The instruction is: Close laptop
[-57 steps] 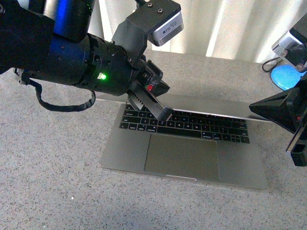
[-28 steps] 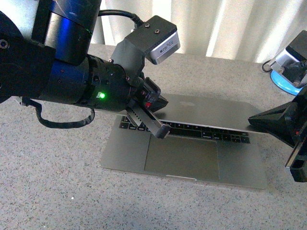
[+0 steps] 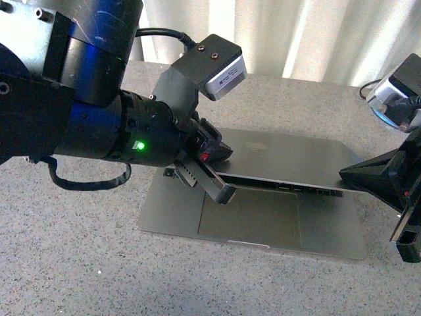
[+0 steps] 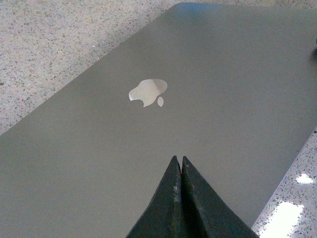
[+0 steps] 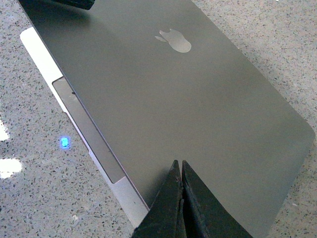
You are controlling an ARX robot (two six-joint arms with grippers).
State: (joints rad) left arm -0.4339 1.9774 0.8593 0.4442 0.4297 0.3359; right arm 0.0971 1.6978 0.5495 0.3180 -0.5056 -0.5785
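The grey laptop [image 3: 283,158] lies on the speckled table with its lid tilted low over the base, a narrow gap left above the trackpad [image 3: 250,214]. The lid with its apple logo fills the left wrist view [image 4: 148,91] and the right wrist view [image 5: 173,40]. My left gripper [image 3: 225,193] is shut and empty, its tip at the lid's front left edge; in the left wrist view [image 4: 179,158] its tip sits over the lid. My right gripper [image 3: 342,174] is shut and empty at the lid's right edge; in the right wrist view [image 5: 178,162] its tip rests over the lid's corner.
A blue object with a cable [image 3: 395,112] lies at the table's far right. A pale curtain [image 3: 296,33] hangs behind the table. The left arm's bulky black body [image 3: 85,125] covers the table's left side.
The lid has come down further over the keyboard, now hiding nearly all the keys. My left gripper has moved down and forward with it. The right gripper has moved down and forward too.
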